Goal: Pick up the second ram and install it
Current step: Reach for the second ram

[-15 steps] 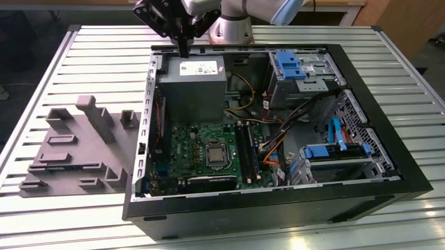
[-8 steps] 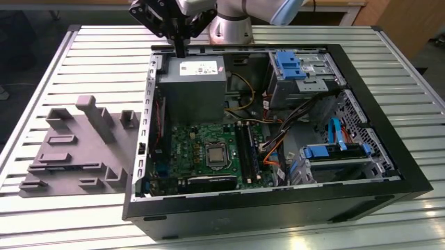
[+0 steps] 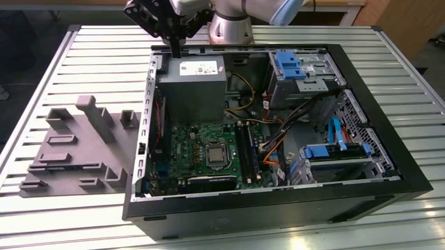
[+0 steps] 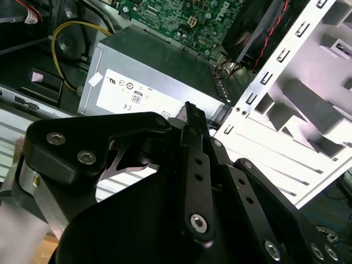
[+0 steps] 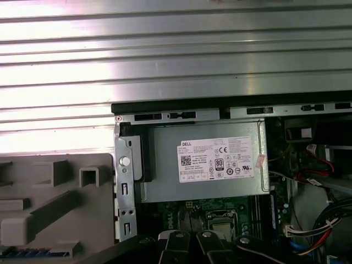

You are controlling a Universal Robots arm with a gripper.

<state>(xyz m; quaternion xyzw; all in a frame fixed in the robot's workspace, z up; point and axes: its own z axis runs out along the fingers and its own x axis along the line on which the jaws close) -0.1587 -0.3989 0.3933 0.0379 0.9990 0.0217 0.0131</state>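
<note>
Jaws closed above grey power supply (image 3: pixel 191 91), white printed label (image 3: pixel 198 68) on top

An open computer case (image 3: pixel 278 211) is laid on the table (image 3: pixel 83 47). Inside it, the power supply (image 3: pixel 195 86) is set behind the motherboard (image 3: pixel 184 148), with the drive cages (image 3: pixel 299 75) at the exterior view's right. A moulded holder (image 3: pixel 76 151) is placed beside the case at the exterior view's left. The gripper (image 3: pixel 175 49) is held above the power supply's far edge.
</note>
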